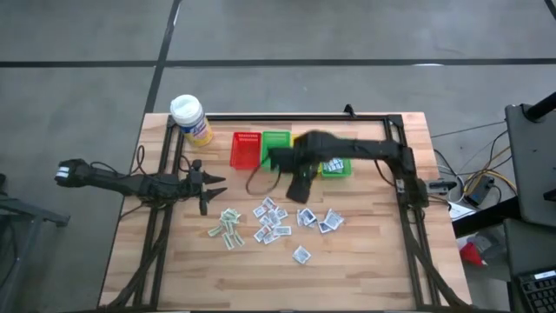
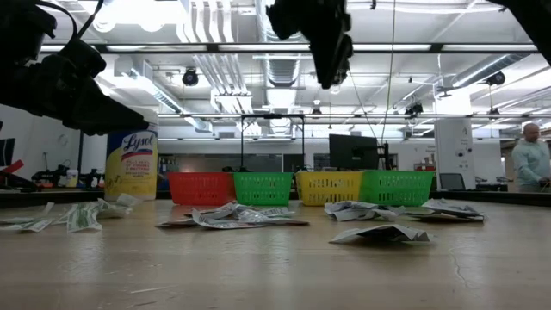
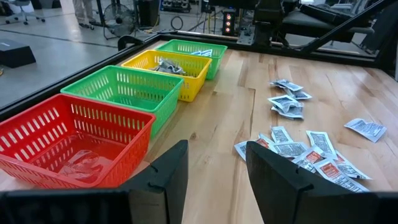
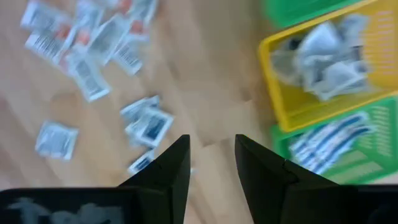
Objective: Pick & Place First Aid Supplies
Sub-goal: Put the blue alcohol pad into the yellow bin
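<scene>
The first aid packets [image 1: 278, 222] lie scattered flat on the wooden table's middle, white with grey-blue, green or orange print; they show too in the left wrist view [image 3: 311, 146] and the right wrist view [image 4: 93, 43]. More packets lie in the yellow basket [image 4: 323, 56] and in the right green basket [image 4: 329, 146]. My left gripper [image 3: 217, 149] is open, just left of the packets [image 1: 211, 187], touching nothing. My right gripper [image 4: 211, 144] is open and empty, high above the table [image 2: 331, 73] between the baskets and the packets.
Four baskets stand in a row behind the packets: red [image 3: 68, 146], green [image 3: 124, 93], yellow [image 3: 168, 65], green [image 3: 193, 50]. A yellow bottle with a white cap [image 1: 189, 117] stands at the far left corner. A black frame [image 1: 261, 116] borders the table. A person stands far off [image 2: 529, 159].
</scene>
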